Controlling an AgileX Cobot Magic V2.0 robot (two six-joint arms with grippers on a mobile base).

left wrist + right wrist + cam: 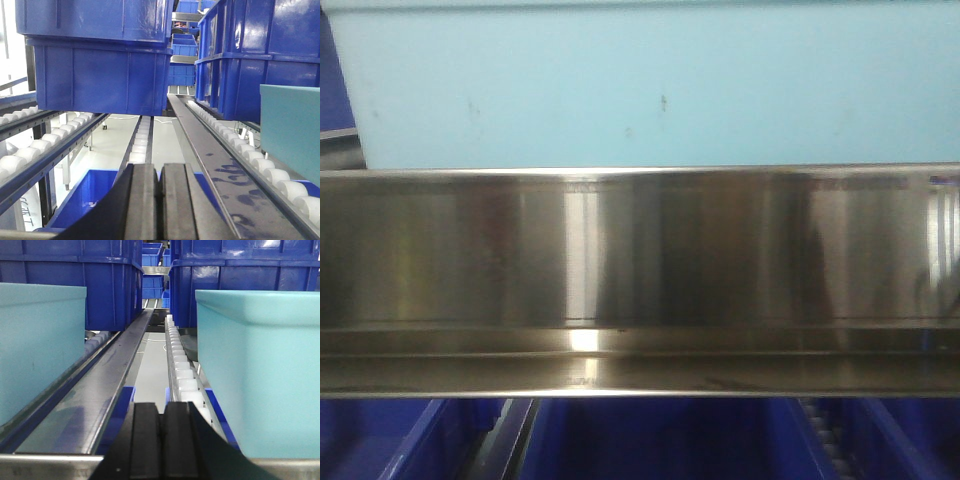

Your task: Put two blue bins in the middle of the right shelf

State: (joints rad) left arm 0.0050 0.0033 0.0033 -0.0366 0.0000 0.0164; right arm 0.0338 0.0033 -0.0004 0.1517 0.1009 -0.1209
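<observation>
The left gripper (160,180) is held level at the front edge of the roller shelf (45,140), jaws pressed together on nothing. The right gripper (161,415) is also closed and empty, and is pointed between two teal bins (260,365). The blue bins (100,85) are seen farther back on the rollers, well apart from both grippers.

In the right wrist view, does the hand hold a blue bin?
No, the right hand is shut with nothing in it.
</observation>
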